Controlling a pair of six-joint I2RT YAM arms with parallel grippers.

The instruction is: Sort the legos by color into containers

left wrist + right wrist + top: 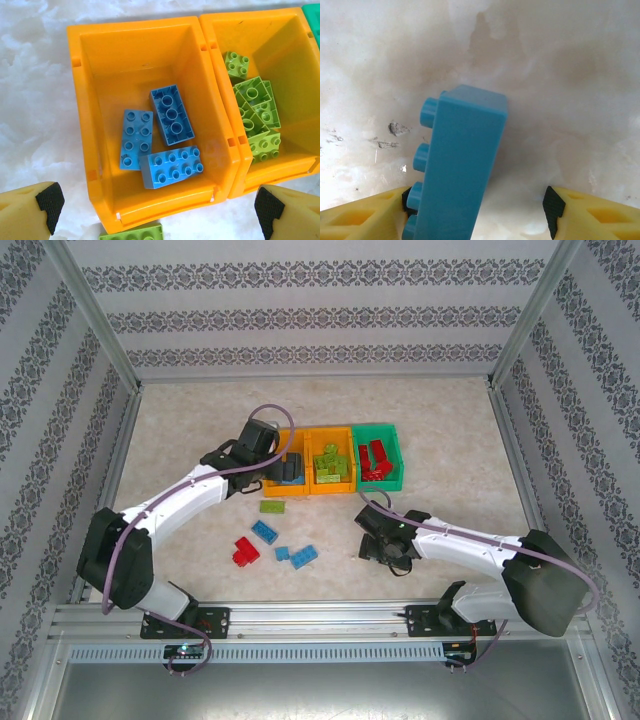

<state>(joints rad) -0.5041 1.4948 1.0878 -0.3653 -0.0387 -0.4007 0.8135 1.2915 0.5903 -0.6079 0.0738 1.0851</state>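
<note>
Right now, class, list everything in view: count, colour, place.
orange bins: 2, orange, table centre
green bin: 1, green, rightmost
blue bricks: 3, blue, left orange bin
lime bricks: several, lime, other orange bin
red bricks: few, red, green bin
loose blue bricks: 3, blue, before bins
red piece: 1, red, beside those
loose lime brick: 1, lime, before left bin
single blue brick: 1, blue, at right gripper
left gripper: 1, yellow, open over left bin
right gripper: 1, yellow, open around it

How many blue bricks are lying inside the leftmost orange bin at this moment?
3, in the orange bin. A pale blue brick lies at the left, a darker blue brick upside down toward the far wall, and a third brick by the near wall. None seems hidden.
</note>
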